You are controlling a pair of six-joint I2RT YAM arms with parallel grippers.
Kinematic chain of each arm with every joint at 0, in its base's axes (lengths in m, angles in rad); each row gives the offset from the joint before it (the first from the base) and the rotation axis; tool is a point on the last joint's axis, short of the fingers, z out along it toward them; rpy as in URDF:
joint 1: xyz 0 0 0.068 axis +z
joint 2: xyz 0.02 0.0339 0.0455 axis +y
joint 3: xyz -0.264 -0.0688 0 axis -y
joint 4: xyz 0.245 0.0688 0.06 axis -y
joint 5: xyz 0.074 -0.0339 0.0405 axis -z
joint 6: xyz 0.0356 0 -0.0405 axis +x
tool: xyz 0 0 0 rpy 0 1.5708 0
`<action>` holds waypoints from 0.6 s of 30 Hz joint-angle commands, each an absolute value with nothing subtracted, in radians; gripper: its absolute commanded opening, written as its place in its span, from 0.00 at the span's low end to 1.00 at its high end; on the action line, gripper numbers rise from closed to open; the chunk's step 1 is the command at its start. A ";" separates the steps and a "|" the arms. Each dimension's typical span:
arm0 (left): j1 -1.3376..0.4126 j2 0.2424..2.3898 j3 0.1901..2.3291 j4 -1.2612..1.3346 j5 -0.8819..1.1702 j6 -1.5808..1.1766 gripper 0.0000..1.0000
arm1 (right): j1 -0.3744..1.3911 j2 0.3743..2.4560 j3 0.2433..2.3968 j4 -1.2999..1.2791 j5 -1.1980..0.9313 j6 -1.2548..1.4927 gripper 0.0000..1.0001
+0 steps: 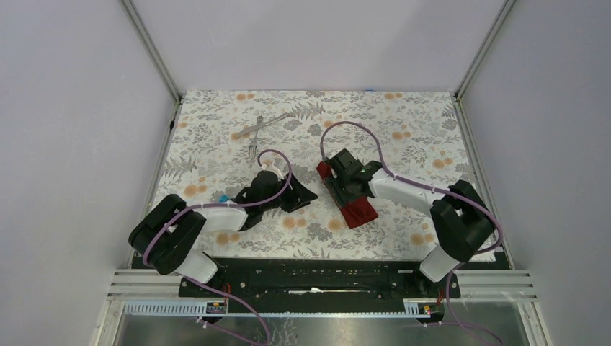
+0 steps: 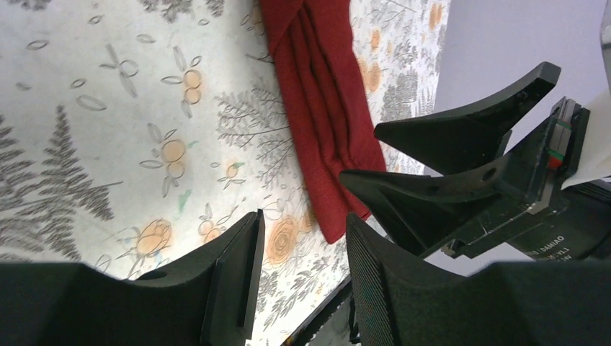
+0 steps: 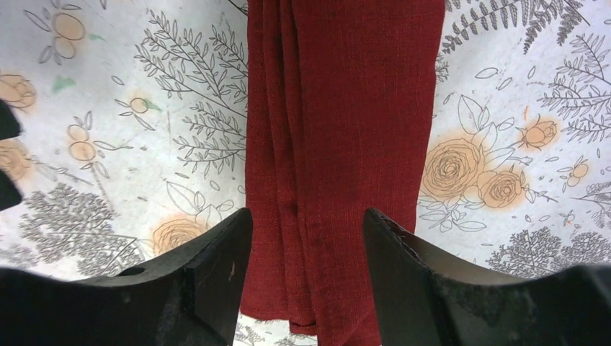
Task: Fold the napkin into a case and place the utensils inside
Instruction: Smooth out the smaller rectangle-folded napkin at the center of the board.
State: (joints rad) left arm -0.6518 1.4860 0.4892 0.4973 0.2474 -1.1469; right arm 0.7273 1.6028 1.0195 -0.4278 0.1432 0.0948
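Note:
The napkin (image 1: 358, 213) lies folded into a narrow dark red strip, a case shape, right of the table's centre. It also shows in the left wrist view (image 2: 324, 108) and in the right wrist view (image 3: 346, 108). My right gripper (image 1: 344, 189) hovers open just above the strip, one finger at its left edge, the other over the cloth. My left gripper (image 1: 301, 200) is open and empty (image 2: 302, 223), just left of the strip. The utensils (image 1: 261, 127), a fork and another silver piece crossed, lie toward the back, a bit left of centre, away from both grippers.
A small blue object (image 1: 223, 198) lies beside the left arm. The floral table cover (image 1: 403, 130) is bounded by white walls on three sides. The right gripper's fingers (image 2: 447, 137) show close to my left gripper. The table's front edge (image 2: 339, 299) is near.

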 commanded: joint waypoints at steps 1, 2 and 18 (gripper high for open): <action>-0.649 1.457 0.446 0.513 0.249 -1.117 0.51 | 0.765 1.664 1.083 -0.478 0.241 0.033 0.64; -0.649 1.459 0.441 0.520 0.250 -1.117 0.51 | 0.771 1.674 1.087 -0.474 0.242 0.032 0.64; -0.678 1.860 0.504 0.930 0.412 -1.303 0.40 | 0.789 1.709 1.084 -0.418 0.306 0.081 0.27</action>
State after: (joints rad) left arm -0.6563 1.7851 0.4713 0.7967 0.3901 -1.2514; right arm 0.7792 1.7439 1.0676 -0.4389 0.2802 0.0601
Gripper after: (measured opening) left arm 0.417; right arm 0.372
